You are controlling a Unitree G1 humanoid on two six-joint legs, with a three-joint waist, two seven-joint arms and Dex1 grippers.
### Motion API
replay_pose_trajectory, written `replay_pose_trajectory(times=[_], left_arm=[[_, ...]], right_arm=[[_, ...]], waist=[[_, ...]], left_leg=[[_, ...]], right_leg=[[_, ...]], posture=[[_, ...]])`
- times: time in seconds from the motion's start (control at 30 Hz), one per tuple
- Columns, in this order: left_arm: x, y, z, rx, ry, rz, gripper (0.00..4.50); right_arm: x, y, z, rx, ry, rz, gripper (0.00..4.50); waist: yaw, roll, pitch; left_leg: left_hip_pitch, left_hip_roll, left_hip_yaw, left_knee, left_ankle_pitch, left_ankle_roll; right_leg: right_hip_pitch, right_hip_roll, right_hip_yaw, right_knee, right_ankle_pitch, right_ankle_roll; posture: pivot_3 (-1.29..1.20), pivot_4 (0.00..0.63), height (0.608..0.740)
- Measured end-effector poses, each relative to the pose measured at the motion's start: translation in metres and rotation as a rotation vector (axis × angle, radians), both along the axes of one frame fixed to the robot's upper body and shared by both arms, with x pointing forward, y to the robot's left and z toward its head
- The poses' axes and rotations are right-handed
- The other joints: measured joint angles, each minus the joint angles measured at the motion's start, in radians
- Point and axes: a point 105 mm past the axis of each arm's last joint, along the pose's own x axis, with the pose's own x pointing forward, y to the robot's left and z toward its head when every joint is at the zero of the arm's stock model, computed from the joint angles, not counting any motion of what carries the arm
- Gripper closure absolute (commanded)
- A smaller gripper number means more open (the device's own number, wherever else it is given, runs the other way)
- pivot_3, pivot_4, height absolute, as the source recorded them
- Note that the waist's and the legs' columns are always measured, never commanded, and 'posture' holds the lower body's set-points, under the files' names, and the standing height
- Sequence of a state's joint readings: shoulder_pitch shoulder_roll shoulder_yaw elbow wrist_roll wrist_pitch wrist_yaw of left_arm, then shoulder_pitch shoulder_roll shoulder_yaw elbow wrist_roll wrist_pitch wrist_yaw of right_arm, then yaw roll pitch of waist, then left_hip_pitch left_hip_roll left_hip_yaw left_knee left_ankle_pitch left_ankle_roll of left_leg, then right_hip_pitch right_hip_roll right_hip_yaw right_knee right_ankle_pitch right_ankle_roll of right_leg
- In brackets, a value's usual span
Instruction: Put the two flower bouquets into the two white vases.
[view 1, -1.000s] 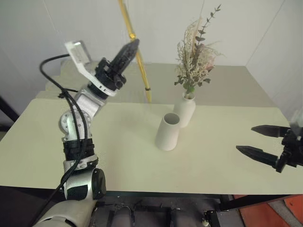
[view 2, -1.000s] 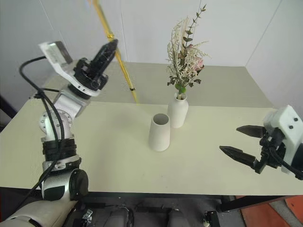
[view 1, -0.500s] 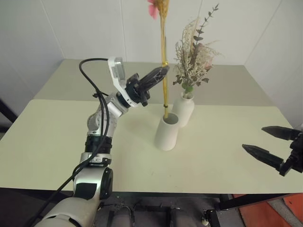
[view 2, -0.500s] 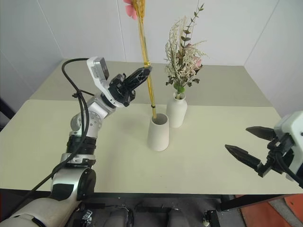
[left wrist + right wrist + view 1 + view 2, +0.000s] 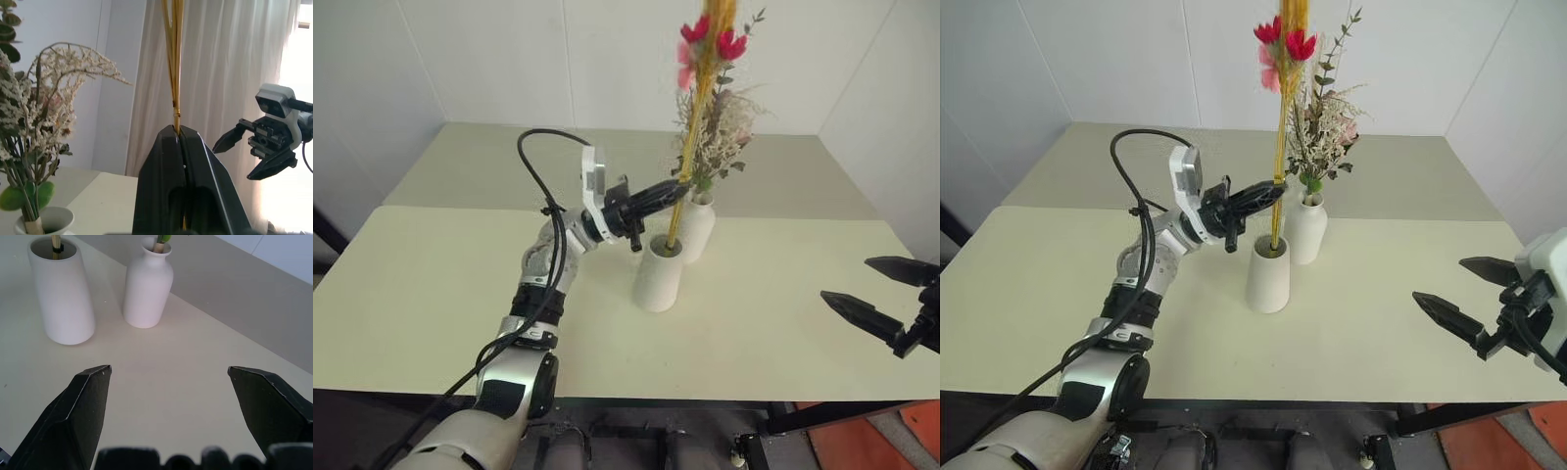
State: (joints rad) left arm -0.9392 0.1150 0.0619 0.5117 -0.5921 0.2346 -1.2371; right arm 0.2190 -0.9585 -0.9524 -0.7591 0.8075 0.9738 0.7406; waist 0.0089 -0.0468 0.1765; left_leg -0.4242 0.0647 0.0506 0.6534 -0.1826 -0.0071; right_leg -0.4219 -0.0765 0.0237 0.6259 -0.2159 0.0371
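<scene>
On the pale worktop [image 5: 460,284] we have the slim bunch [image 5: 690,147] standing in the wide vase [image 5: 658,276], our left hand [image 5: 677,188] clamped on its stalks; next we release, right hand [image 5: 873,294] spread, idle

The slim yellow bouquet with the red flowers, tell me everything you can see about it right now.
The slim bouquet is a tight bunch of long yellow-orange stalks, straw-like, with a few small red and pink blossoms near the top. It stands almost upright, its lower ends inside the mouth of the wide-mouthed white vase. The left gripper is shut on the stalks partway up, above the vase rim. Its top runs out of the picture. Right behind it stands the bushier bouquet in the bottle-shaped vase.
</scene>
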Motion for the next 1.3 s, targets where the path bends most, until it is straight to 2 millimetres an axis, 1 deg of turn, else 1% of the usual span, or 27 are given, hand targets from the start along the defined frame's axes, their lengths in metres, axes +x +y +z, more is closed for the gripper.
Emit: replay_pose_trajectory(times=[0.03,0.1,0.2,0.3,0.37,0.43,0.47,0.53,0.63,0.73,0.8,0.87,0.97,1.07,1.13,1.2,1.3], left_arm=[[0.0,0.001,-0.001,0.005,0.001,-0.001,3.48],[0.0,0.006,0.0,0.018,-0.005,0.003,2.93],[0.002,0.016,-0.005,0.075,-0.017,0.034,1.95],[0.005,0.03,-0.022,0.174,-0.018,0.09,1.05],[0.006,0.05,-0.04,0.254,0.002,0.138,0.45],[0.007,0.071,-0.052,0.299,0.026,0.183,0.45],[0.007,0.08,-0.053,0.305,0.029,0.208,0.45],[0.008,0.103,-0.05,0.301,0.033,0.281,0.45],[0.005,0.135,-0.04,0.293,0.023,0.39,0.45],[-0.003,0.169,-0.037,0.342,0.005,0.49,0.45],[-0.014,0.186,-0.036,0.396,-0.005,0.519,0.45],[-0.025,0.201,-0.03,0.445,-0.034,0.544,0.45],[-0.038,0.215,-0.014,0.509,-0.092,0.581,0.45],[-0.044,0.225,-0.001,0.54,-0.132,0.614,0.45],[-0.05,0.224,0.007,0.535,-0.159,0.603,0.45],[-0.056,0.22,0.014,0.52,-0.188,0.577,0.45],[-0.058,0.217,0.017,0.522,-0.202,0.567,0.45]], right_arm=[[0.0,0.0,0.0,0.0,0.0,-0.001,0.0],[0.0,0.0,0.0,0.0,0.002,-0.002,0.0],[0.0,-0.001,-0.002,0.0,0.008,-0.003,0.0],[0.0,-0.001,-0.004,-0.004,0.015,-0.006,0.0],[-0.001,-0.003,-0.006,-0.007,0.027,-0.012,0.0],[-0.001,-0.004,-0.008,-0.009,0.032,-0.02,0.0],[-0.001,-0.004,-0.008,-0.009,0.034,-0.02,0.0],[-0.001,-0.005,-0.01,-0.013,0.04,-0.022,0.0],[-0.002,-0.009,-0.012,-0.009,0.05,-0.023,0.0],[-0.002,-0.013,-0.014,-0.005,0.073,-0.018,0.0],[-0.001,-0.017,-0.012,-0.023,0.079,-0.011,0.0],[0.001,-0.024,-0.007,-0.041,0.072,-0.018,0.0],[0.004,-0.031,-0.001,-0.053,0.062,-0.024,0.0],[0.005,-0.033,0.004,-0.061,0.049,-0.01,0.0],[0.006,-0.034,0.006,-0.067,0.05,-0.004,0.0],[0.006,-0.034,0.008,-0.072,0.049,0.007,0.0],[0.006,-0.033,0.008,-0.076,0.056,0.02,0.0]], waist=[[0.0,0.0,0.0],[0.0,0.0,0.0],[0.0,0.0,0.0],[-0.001,0.001,0.0],[-0.005,0.001,-0.001],[-0.007,0.001,-0.001],[-0.007,0.001,-0.001],[-0.007,0.001,-0.001],[-0.007,0.001,-0.001],[-0.009,0.001,-0.001],[-0.012,0.001,-0.001],[-0.012,0.001,-0.001],[-0.008,0.001,-0.001],[-0.005,0.001,-0.001],[-0.003,0.001,-0.001],[-0.002,0.001,-0.001],[-0.002,0.001,-0.001]], left_leg=[[0.0,0.0,0.0,0.0,0.0,0.0],[0.0,0.0,0.0,0.0,0.0,0.0],[0.0,0.0,0.0,0.0,0.0,0.0],[0.0,0.0,0.0,0.0,0.0,0.0],[0.0,0.0,0.0,-0.001,0.0,0.0],[0.0,0.001,0.0,-0.001,0.0,0.0],[0.0,0.001,0.0,-0.001,0.0,0.0],[0.0,0.001,0.0,-0.001,0.0,0.0],[0.001,0.001,0.0,-0.001,0.0,0.0],[0.001,0.001,0.001,-0.002,0.0,0.0],[0.001,0.001,0.001,-0.002,0.0,0.0],[0.001,0.002,0.002,-0.002,0.0,0.0],[0.001,0.002,0.002,-0.002,0.0,0.0],[0.001,0.002,0.002,-0.003,0.0,0.0],[0.001,0.002,0.002,-0.003,0.0,0.0],[0.001,0.002,0.002,-0.003,0.0,0.0],[0.001,0.002,0.002,-0.003,0.0,0.0]], right_leg=[[0.0,0.0,0.0,0.0,0.0,0.0],[0.0,0.0,0.0,0.0,0.0,0.0],[0.0,0.0,0.0,0.0,0.0,0.0],[0.0,0.0,0.0,0.0,0.0,0.0],[0.0,0.0,0.0,0.0,0.0,0.0],[-0.001,0.0,0.0,0.0,0.0,0.0],[-0.001,0.0,0.0,0.0,0.0,0.0],[-0.001,0.0,0.0,0.0,0.0,0.0],[-0.001,0.0,0.0,0.0,0.0,0.0],[-0.001,0.0,0.0,0.0,0.0,-0.001],[-0.001,0.0,0.0,0.0,-0.001,-0.001],[-0.001,0.0,0.0,0.0,-0.002,-0.004],[-0.001,-0.001,-0.001,0.0,-0.004,-0.007],[-0.001,-0.001,-0.001,-0.001,-0.004,-0.007],[-0.002,-0.001,-0.001,-0.001,-0.004,-0.007],[-0.001,-0.001,-0.001,-0.001,-0.004,-0.006],[-0.001,-0.001,-0.001,-0.001,-0.004,-0.006]], posture=[[0.0,0.15,0.74],[0.0,0.15,0.74],[0.0,0.15,0.74],[0.0,0.15,0.74],[0.0,0.15,0.74],[0.0,0.15,0.74],[0.0,0.15,0.74],[0.0,0.15,0.74],[0.0,0.15,0.74],[0.0,0.15,0.74],[0.0,0.15,0.74],[0.0,0.15,0.74],[0.0,0.15,0.74],[0.0,0.15,0.74],[0.0,0.15,0.74],[0.0,0.15,0.74],[0.0,0.15,0.74]])
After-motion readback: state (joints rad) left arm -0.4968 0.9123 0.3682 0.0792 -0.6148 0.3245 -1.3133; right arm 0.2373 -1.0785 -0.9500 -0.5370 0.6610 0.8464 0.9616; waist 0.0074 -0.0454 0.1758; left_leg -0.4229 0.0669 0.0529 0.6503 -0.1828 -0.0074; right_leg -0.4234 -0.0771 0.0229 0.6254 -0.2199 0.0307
